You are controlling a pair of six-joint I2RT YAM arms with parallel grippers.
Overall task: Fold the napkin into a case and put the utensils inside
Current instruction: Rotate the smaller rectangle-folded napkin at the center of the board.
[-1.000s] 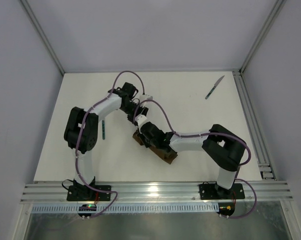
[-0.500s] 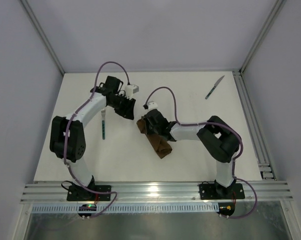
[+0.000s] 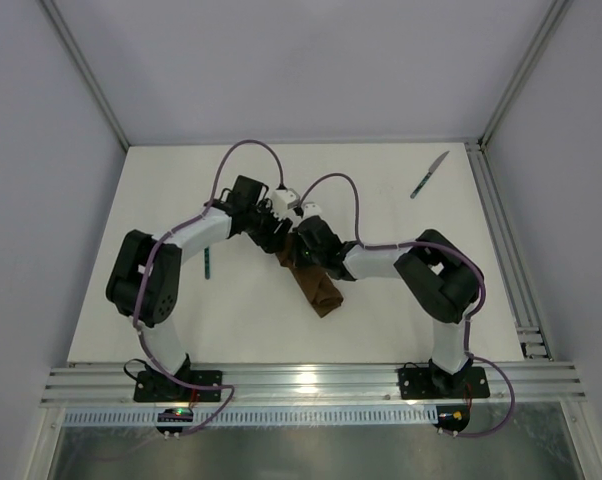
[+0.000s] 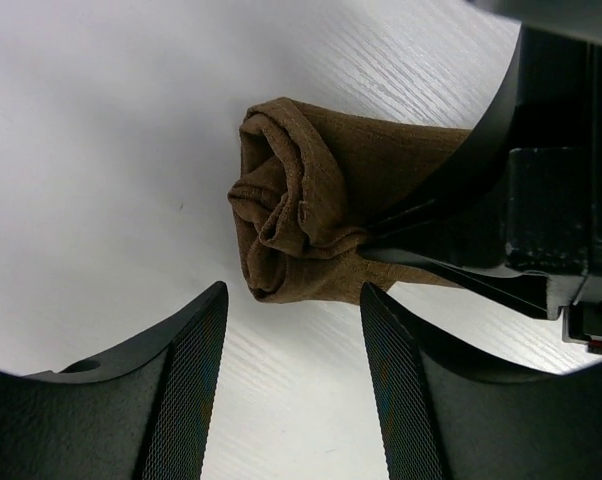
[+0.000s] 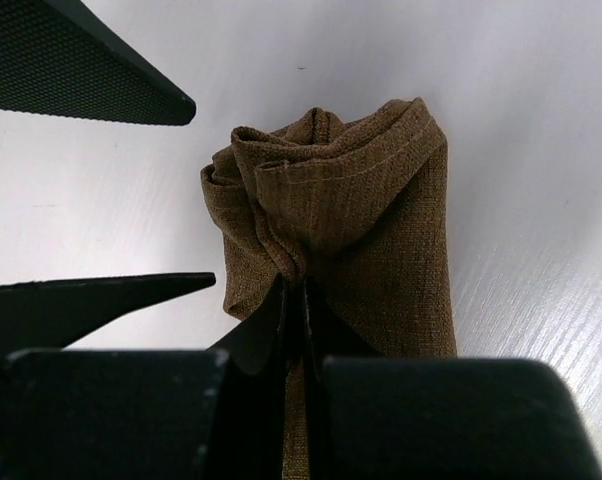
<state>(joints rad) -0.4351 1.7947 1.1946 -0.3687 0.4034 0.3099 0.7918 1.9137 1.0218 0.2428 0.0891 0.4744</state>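
White table (image 3: 231, 310); right fingers (image 5: 264, 345) pinch case (image 5: 351, 200), left fingers (image 4: 186, 400) spread beside it.

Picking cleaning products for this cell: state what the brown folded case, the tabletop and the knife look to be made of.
Case: woven cloth, matte; visible weave, stitched hem, soft creases.
Tabletop: white, likely laminate or painted wood; faint grain lines, slight sheen.
Knife: silvery blade, probably metal; dark handle, too small to tell.
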